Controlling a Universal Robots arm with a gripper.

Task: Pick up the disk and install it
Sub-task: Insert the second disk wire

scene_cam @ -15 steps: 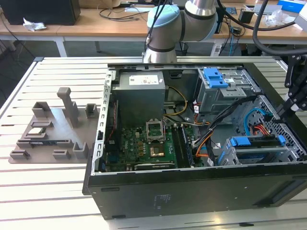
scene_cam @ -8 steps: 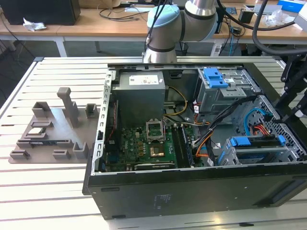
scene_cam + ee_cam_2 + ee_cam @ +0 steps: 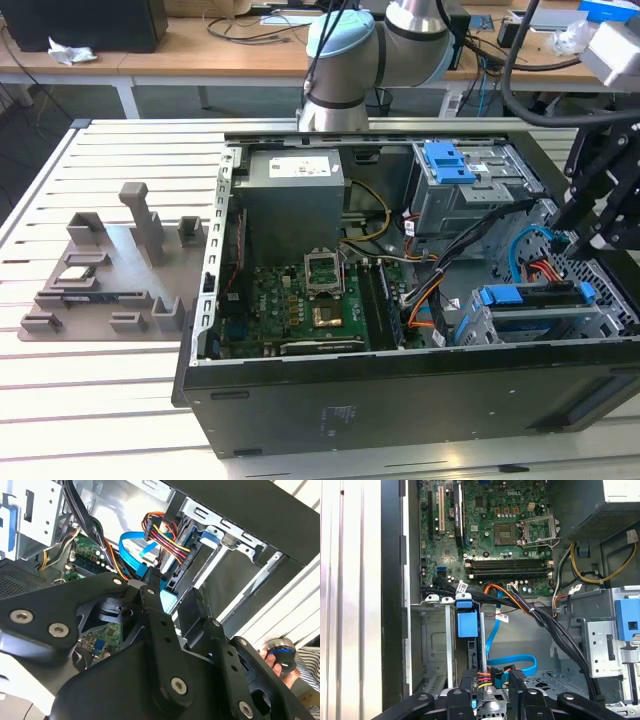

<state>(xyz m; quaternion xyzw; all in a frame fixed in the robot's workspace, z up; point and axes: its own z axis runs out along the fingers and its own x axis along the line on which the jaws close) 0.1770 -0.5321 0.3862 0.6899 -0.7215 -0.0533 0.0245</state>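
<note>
Surface: slatted white metal table (image 3: pixel 120 400) carries the open black computer case (image 3: pixel 400 400).
Disk: blue-railed silver drive (image 3: pixel 535 300) sits in its bay.
Gripper: black fingers (image 3: pixel 492 695) beside the drive's cabled end; grip state, cannot tell.

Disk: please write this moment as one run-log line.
disk: in drive cage | gripper: above cage end, beside cables | computer case: open

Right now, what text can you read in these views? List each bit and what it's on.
No text can be quoted.
Print on the power supply label: too small to read.
Print on the case side sticker: too small to read.
Print on the white cable tags: too small to read.
</note>
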